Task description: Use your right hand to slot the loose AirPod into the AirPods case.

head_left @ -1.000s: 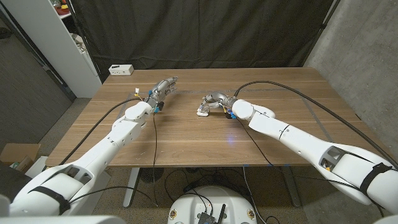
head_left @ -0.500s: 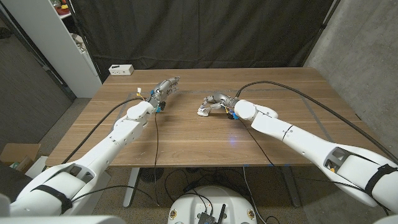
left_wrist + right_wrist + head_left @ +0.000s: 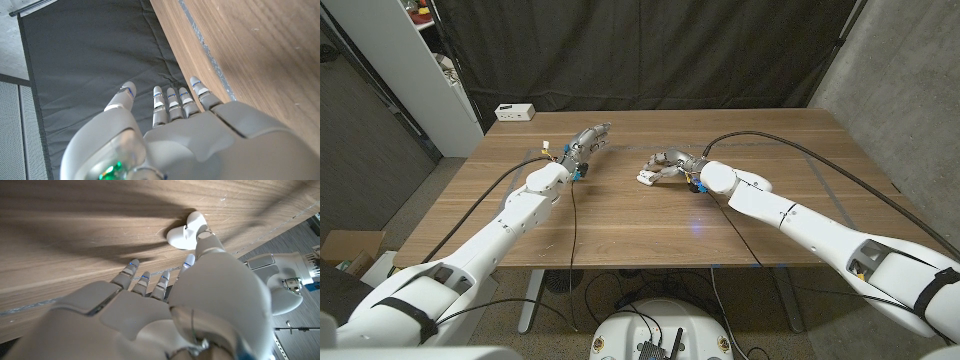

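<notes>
The white AirPods case [image 3: 646,179] lies with its lid open on the wooden table [image 3: 620,230], near the middle. In the right wrist view the case [image 3: 184,234] looks heart-shaped, and my right thumb tip [image 3: 206,234] touches its edge. My right hand [image 3: 669,161] hovers bent over the table just behind and to the right of the case, and I see nothing held in it. Its other fingers [image 3: 145,277] point down at the wood beside the case. I cannot make out the loose AirPod. My left hand [image 3: 588,139] is at the back left, with its fingers [image 3: 172,100] straight and apart, holding nothing.
A small white box [image 3: 514,112] sits at the table's far left corner. A white shelf unit [image 3: 435,70] stands left of the table. A dark curtain [image 3: 650,50] hangs behind. A black cable [image 3: 790,145] runs along my right arm.
My right forearm has shifted slightly to the right while the hand stays at the case. The left hand has crept a little to the right. The case has not moved.
</notes>
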Controlling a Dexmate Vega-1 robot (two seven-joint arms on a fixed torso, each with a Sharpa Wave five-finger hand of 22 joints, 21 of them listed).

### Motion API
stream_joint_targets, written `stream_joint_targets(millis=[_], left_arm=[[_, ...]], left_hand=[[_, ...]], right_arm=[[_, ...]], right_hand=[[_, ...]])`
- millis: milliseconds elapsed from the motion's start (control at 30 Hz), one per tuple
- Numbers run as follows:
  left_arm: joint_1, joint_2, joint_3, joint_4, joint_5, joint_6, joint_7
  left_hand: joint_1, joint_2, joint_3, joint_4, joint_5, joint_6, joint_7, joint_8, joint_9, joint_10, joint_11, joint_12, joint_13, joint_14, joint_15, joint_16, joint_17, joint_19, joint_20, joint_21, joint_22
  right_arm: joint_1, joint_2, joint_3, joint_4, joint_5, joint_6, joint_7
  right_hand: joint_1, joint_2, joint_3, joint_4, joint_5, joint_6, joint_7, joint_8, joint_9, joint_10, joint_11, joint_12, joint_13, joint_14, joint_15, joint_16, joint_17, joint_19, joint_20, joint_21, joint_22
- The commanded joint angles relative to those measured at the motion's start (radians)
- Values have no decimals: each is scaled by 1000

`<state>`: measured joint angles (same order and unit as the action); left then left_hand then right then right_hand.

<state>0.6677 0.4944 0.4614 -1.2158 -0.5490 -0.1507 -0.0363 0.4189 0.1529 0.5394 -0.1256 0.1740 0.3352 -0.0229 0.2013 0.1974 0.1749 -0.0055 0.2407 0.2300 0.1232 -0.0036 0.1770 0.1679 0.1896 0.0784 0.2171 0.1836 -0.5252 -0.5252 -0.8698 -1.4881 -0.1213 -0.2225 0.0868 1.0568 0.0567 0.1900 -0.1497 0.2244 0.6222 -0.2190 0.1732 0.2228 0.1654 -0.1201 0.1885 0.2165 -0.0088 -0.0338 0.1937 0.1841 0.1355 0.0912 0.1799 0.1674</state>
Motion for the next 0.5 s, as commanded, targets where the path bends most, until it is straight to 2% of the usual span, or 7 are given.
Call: stream_joint_targets(millis=[33, 167, 200, 267, 367, 500], left_arm=[[-11, -7, 3, 17, -1, -3, -8], [-16, -6, 4, 27, -2, -5, -20], [-18, -5, 5, 27, -1, -1, -20], [-23, -2, 6, 29, 0, 4, -24], [-31, 0, 6, 39, 0, 2, -36], [-37, 2, 5, 53, -3, -7, -53]], left_hand=[[3, 0, 1, -5, 3, 3, -7, -3, 5, 10, -1, 0, 2, -2, 4, 2, 1, 1, -1, -2, 3], [3, 1, 1, -5, 3, 3, -9, -3, 5, 10, -3, 0, 2, -2, 3, 2, 1, 1, 0, -2, 3], [3, 1, 1, -5, 3, 2, -10, -3, 5, 10, -3, 0, 2, -2, 4, 2, 1, 1, 0, -2, 3], [3, 1, 1, -6, 4, 2, -10, -4, 5, 10, -3, 0, 2, -2, 3, 2, 1, 2, -1, -2, 3], [4, 1, 2, -6, 4, 1, -11, -4, 5, 11, -2, 0, 2, -1, 3, 2, 1, 1, 0, -2, 3], [4, 1, 2, -6, 4, 0, -13, -4, 5, 13, -2, 1, 2, -2, 1, 2, 1, 1, 0, -2, 3]], right_arm=[[-57, -18, 26, -55, -24, 33, -86], [-82, -2, 27, -69, -53, 15, -147], [-86, 3, 25, -72, -61, 7, -160], [-94, 12, 28, -73, -69, -5, -183], [-105, 27, 29, -72, -81, -26, -217], [-116, 43, 30, -63, -85, -42, -248]], right_hand=[[-24, -12, -6, 14, -6, -23, -2, 3, 0, -2, 12, 7, 5, 2, -66, 7, 5, 16, 5, 11, 1], [-59, -44, -27, 21, -3, -28, 10, 13, -1, 7, 30, 16, 7, 13, -61, 11, 5, 35, 6, 14, 1], [-71, -56, -35, 23, 0, -50, 5, 8, -1, 7, 33, 17, 7, 13, -60, 11, 6, 37, 6, 13, 1], [-84, -66, -42, 26, 5, -61, 42, 11, 0, 3, 42, 17, 8, 13, -59, 10, 6, 39, 6, 12, 1], [-93, -74, -46, 26, 11, -79, 70, 10, 1, -6, 49, 15, 9, 12, -56, 9, 6, 39, 5, 11, 1], [-101, -82, -51, 27, 15, -101, 77, 8, 1, -14, 58, 14, 10, 7, -55, 7, 6, 39, 6, 10, 1]])
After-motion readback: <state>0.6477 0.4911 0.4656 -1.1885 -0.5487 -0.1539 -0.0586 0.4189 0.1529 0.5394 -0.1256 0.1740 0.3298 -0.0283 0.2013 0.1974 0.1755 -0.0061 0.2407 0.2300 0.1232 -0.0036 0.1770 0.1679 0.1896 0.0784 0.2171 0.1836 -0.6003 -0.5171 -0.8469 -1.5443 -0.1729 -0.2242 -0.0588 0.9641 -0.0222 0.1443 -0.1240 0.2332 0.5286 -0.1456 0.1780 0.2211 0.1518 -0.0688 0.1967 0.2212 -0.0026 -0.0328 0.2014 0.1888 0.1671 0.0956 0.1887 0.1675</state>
